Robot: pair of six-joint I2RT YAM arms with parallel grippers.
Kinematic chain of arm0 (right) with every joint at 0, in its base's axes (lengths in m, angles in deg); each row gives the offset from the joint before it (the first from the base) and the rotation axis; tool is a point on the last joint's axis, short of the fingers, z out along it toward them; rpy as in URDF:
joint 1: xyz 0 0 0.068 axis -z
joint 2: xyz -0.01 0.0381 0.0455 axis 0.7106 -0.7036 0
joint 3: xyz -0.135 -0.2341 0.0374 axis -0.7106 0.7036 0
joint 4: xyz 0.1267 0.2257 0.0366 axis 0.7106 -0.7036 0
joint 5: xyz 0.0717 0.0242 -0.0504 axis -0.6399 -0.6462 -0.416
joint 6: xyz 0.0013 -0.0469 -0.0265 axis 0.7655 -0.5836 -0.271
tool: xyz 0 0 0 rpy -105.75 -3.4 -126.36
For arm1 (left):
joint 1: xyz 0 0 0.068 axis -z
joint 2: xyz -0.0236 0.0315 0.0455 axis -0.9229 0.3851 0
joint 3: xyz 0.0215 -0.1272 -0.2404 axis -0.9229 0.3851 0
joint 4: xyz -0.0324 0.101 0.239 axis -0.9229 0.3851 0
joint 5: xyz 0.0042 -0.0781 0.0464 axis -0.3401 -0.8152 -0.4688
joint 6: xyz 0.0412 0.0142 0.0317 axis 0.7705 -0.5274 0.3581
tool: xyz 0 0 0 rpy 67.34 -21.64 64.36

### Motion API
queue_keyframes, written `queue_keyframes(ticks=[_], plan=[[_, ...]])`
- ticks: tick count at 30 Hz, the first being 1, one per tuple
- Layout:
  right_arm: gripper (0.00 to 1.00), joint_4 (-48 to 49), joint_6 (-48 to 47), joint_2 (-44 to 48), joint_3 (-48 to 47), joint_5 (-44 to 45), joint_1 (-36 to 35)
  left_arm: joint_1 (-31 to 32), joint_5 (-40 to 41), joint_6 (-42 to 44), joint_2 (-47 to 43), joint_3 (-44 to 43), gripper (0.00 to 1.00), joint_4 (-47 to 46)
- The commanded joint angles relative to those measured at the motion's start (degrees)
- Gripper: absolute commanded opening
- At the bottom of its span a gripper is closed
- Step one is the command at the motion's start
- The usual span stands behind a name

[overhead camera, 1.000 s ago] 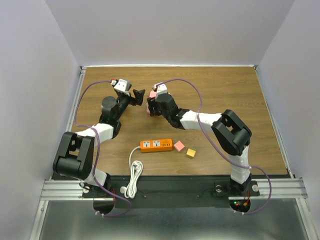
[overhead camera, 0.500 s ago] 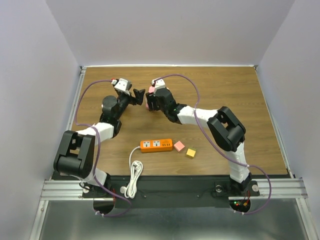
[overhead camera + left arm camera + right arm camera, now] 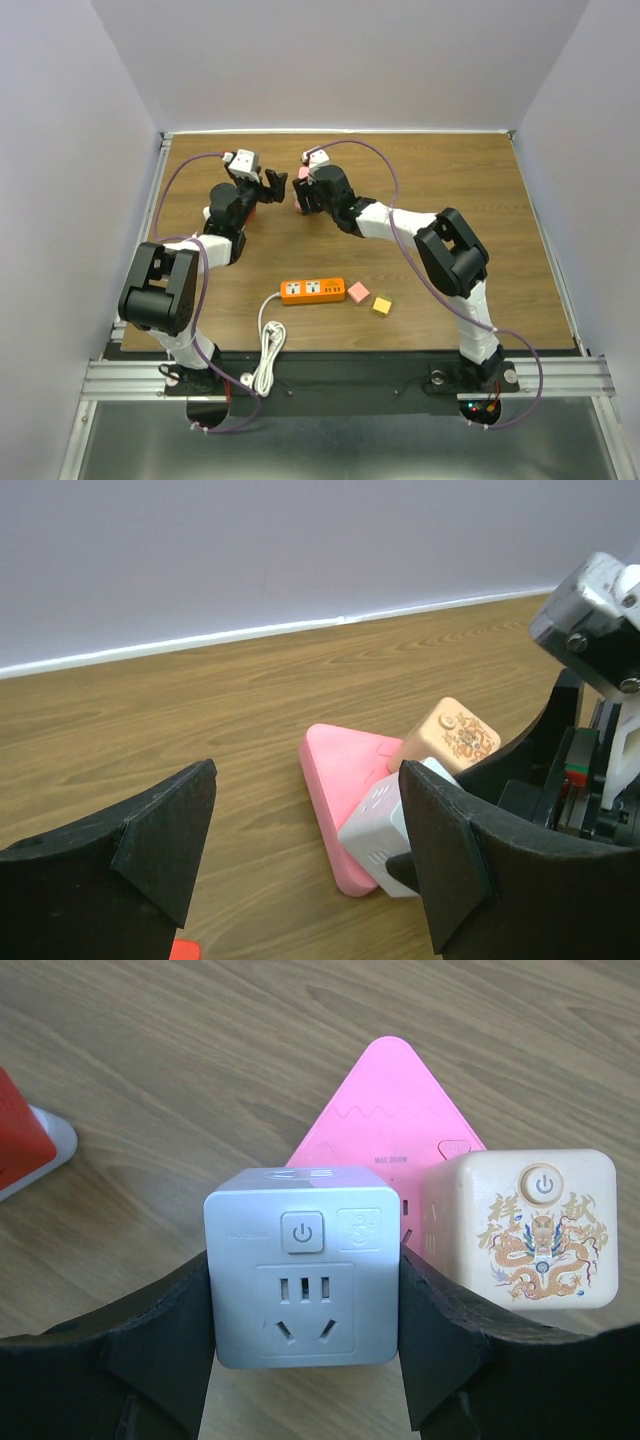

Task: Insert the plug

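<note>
My right gripper (image 3: 305, 1335) is shut on a white cube socket adapter (image 3: 305, 1265), its fingers pressed on both sides. A pink triangular adapter (image 3: 385, 1110) lies just behind it and a cream cube adapter with a dragon print (image 3: 520, 1225) stands beside it. My left gripper (image 3: 310, 850) is open and empty, facing the same three; the white cube (image 3: 385, 830) sits by its right finger (image 3: 450, 850). In the top view both grippers, left (image 3: 272, 186) and right (image 3: 300, 197), meet at the far middle. The orange power strip (image 3: 313, 290) lies near the front with its white cord (image 3: 267, 350).
A pink cube (image 3: 358, 292) and a yellow cube (image 3: 381, 306) lie right of the strip. A small red object (image 3: 20, 1145) lies on the table left of the adapters, also at the bottom of the left wrist view (image 3: 182, 950). The back wall is close behind.
Both grippers have moved a little farther toward the back wall. The right gripper has shifted farther back with the white cube still held, and the left forearm has swung up closer to it.
</note>
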Motion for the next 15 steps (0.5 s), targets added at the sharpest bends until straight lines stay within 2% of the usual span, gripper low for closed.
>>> queue_keyframes(ticks=[1,15], plan=[[0.01,-8.9,-4.8,-4.7,-2.8,1.2,1.1,-1.9,1.4,-3.2,1.1,-3.1,0.84,-3.6],[0.00,-8.9,-11.7,4.2,9.1,-8.7,1.3,-2.5,-1.3,-3.9,2.2,-3.6,0.84,-5.0]])
